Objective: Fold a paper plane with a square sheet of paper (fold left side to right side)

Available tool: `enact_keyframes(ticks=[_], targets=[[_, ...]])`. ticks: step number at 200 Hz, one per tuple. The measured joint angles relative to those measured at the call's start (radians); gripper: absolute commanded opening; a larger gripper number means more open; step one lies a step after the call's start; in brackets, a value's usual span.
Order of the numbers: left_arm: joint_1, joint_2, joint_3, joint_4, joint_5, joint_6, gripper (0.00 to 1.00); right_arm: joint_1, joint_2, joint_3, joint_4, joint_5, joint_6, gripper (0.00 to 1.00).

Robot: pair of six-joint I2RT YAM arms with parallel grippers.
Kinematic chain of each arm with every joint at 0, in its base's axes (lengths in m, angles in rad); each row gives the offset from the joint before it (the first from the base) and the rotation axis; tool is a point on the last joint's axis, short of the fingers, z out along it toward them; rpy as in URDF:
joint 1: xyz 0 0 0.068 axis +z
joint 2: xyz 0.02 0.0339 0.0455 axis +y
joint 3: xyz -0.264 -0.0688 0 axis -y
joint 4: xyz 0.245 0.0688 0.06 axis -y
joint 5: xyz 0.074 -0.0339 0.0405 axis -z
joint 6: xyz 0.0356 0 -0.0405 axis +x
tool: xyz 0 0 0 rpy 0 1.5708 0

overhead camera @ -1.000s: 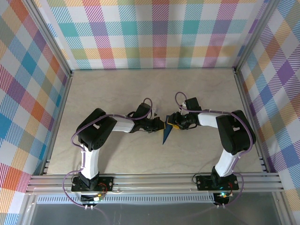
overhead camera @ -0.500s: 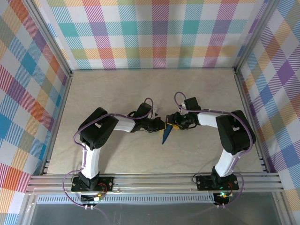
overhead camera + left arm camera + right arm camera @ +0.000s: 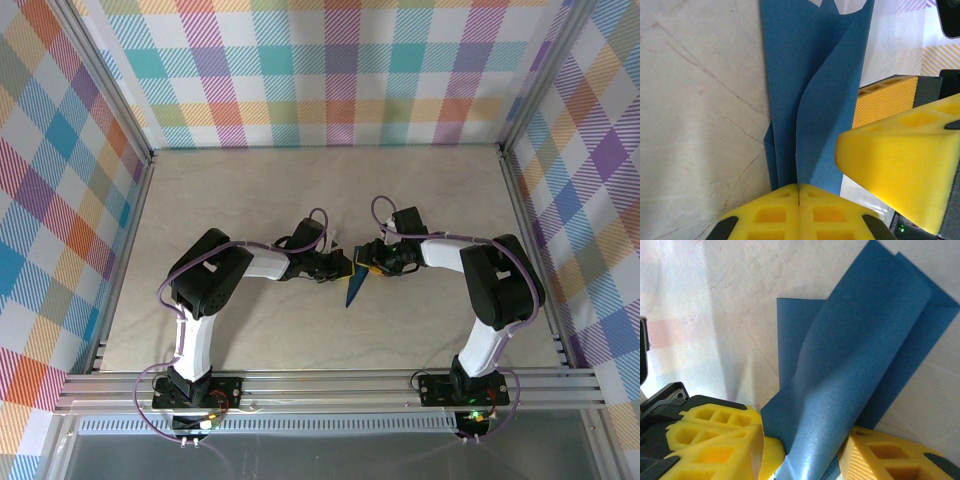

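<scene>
fingers of the left gripper clamp the folded blue paper; fingers of the right gripper stand apart, flanking its raised flap.

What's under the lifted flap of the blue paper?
Flatter layers of the same paper, lying on the table. The flap hides the crease beneath it.
</scene>
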Motion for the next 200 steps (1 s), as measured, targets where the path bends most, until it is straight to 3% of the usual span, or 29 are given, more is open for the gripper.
enact_keyframes(ticks=[200], targets=[[-0.014,-0.002,0.029,-0.079,-0.043,0.032,0.0,0.001,-0.037,-0.037,0.039,0.03,0.024,0.45]])
